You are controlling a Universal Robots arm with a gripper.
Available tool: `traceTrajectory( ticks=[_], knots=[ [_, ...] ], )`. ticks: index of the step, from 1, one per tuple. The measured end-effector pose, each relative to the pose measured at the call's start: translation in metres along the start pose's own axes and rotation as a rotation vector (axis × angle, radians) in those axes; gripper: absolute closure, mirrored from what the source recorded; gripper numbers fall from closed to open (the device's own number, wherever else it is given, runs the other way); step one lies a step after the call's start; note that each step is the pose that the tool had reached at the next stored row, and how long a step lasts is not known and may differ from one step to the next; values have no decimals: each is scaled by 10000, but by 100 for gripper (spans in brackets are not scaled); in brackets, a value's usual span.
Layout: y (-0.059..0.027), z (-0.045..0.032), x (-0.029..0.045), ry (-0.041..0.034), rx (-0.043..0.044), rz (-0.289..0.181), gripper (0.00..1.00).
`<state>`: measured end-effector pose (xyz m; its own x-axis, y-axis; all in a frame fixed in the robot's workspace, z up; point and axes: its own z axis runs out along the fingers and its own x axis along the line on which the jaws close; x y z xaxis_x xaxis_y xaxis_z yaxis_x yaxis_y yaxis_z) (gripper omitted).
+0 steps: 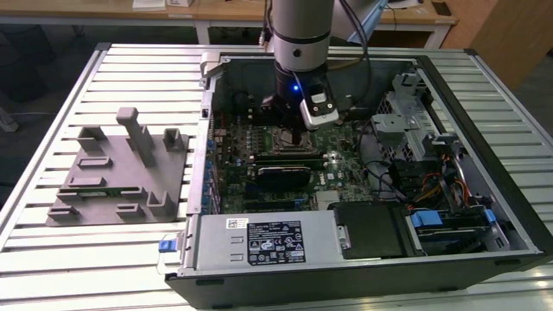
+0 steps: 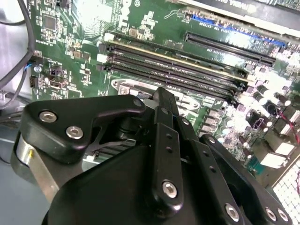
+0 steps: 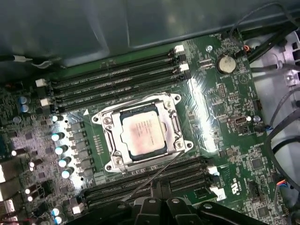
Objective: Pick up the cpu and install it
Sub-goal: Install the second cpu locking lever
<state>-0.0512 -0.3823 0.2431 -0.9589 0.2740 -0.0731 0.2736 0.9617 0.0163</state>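
The cpu (image 3: 143, 136), a small square chip with a silvery top, lies flat inside the metal-framed socket (image 3: 110, 140) on the green motherboard (image 3: 225, 108) in the first wrist view. My gripper (image 3: 157, 199) hangs over the board just beside the socket, apart from the chip and with nothing seen in it. In the exterior view the arm reaches down into the open computer case, with the gripper (image 1: 298, 137) low over the middle of the motherboard (image 1: 346, 175). The second wrist view has the gripper's black linkage (image 2: 159, 154) in front of the memory slots (image 2: 187, 70).
A grey tray (image 1: 121, 175) with upright fixtures lies on the slatted table at the exterior view's left. Inside the case are the power supply (image 1: 259, 240), a drive cage (image 1: 406, 129) and loose cables (image 1: 432, 188). Case walls (image 1: 484, 129) ring the board.
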Motion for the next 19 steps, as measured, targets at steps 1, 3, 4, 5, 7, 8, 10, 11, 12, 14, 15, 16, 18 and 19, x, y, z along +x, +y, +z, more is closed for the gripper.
traceTrajectory(
  ticks=[1,3,4,5,7,8,10,11,12,14,15,16,18,19],
  knots=[
    [-3,5,1,0,-3,-36,89],
    [-6,15,7,4,-15,-207,89],
    [-7,21,11,5,-25,-332,89],
    [-8,26,15,7,-33,-459,89],
    [-11,38,25,12,-51,-699,89],
    [-18,71,48,21,-95,-1298,89],
    [-18,72,49,22,-96,-1331,89],
    [-18,73,49,23,-96,-1331,89],
    [-18,73,49,22,-97,-1331,89],
    [-18,75,51,23,-100,-1331,89],
    [-19,78,54,23,-106,-1329,89],
    [-21,83,60,24,-112,-1328,89],
    [-24,95,73,28,-127,-1328,89],
    [-27,102,82,29,-132,-1329,89]
  ],
)
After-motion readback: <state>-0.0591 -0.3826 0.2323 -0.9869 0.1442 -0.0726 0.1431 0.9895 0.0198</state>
